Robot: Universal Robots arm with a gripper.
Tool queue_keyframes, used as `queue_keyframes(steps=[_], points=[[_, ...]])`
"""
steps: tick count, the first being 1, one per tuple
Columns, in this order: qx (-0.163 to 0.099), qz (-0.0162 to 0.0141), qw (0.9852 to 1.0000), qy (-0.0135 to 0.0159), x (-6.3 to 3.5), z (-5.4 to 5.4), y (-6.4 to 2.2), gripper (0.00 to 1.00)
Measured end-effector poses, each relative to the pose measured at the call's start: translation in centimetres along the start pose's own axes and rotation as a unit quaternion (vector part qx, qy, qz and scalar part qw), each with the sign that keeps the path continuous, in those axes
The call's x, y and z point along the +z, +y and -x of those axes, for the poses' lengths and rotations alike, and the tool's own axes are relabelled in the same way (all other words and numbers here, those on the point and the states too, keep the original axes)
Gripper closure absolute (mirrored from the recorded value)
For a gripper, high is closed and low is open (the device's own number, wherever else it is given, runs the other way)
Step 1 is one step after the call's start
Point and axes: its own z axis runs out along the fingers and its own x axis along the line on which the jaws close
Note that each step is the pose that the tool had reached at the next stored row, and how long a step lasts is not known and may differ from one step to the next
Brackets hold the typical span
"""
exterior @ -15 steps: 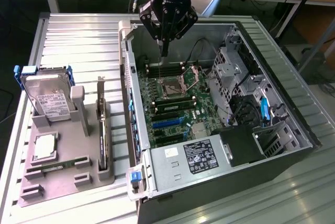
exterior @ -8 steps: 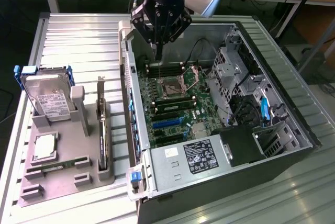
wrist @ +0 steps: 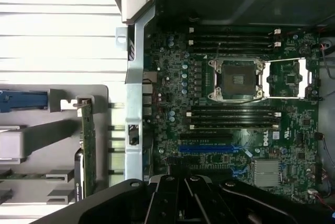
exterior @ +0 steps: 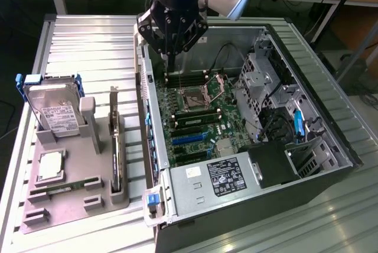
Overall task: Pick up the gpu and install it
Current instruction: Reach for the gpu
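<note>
The gpu (exterior: 114,146) stands on its long edge in a slot of the grey holder (exterior: 71,206), at the exterior view's left, with its silver bracket (exterior: 113,98) uppermost. In the wrist view the gpu (wrist: 87,145) shows edge-on as a thin green and black strip. My gripper (exterior: 170,71) hangs over the rear of the open computer case, above the motherboard (exterior: 198,117) and well apart from the card. Its fingers are shut together with nothing between them. The gripper (wrist: 183,185) looks down on the motherboard (wrist: 235,103) and its blue expansion slot (wrist: 207,148).
The holder also carries a silver hard drive (exterior: 56,114) with blue tabs, a processor (exterior: 50,165) and a narrow memory stick (exterior: 65,185). The case wall (exterior: 143,105) stands between holder and motherboard. A power supply (exterior: 218,176) and drive cage (exterior: 266,81) crowd the case.
</note>
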Motion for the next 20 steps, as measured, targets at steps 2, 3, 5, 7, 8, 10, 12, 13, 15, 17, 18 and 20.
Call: queue_keyframes(steps=[2,3,5,7,8,10,12,13,15,17,18,20], points=[[-0.002,0.0001,1.0,0.0001,0.01,-0.4,-0.17,0.89],[-0.003,0.0001,1.0,0.0001,0.0,-0.5,-0.23,0.89],[-0.005,0.0001,1.0,0.0002,0.01,-0.8,-0.33,0.89],[-0.007,0.0002,1.0,0.0003,0.01,-1.0,-0.45,0.89],[-0.009,0.0002,1.0,0.0004,0.01,-1.4,-0.58,0.89],[-0.012,0.0003,0.9999,0.0005,0.02,-1.8,-0.78,0.89],[-0.016,0.0004,0.9999,0.0007,0.03,-2.4,-1.03,0.89],[-0.017,0.0004,0.9999,0.0007,0.03,-2.5,-1.1,0.89],[-0.019,0.0005,0.9998,0.0009,0.03,-2.9,-1.25,0.89],[-0.023,0.0006,0.9997,0.001,0.05,-3.5,-1.51,0.89],[-0.024,0.0006,0.9997,0.0011,0.06,-3.6,-1.58,0.89],[-0.027,0.0007,0.9996,0.0012,0.06,-4.0,-1.76,0.89]])
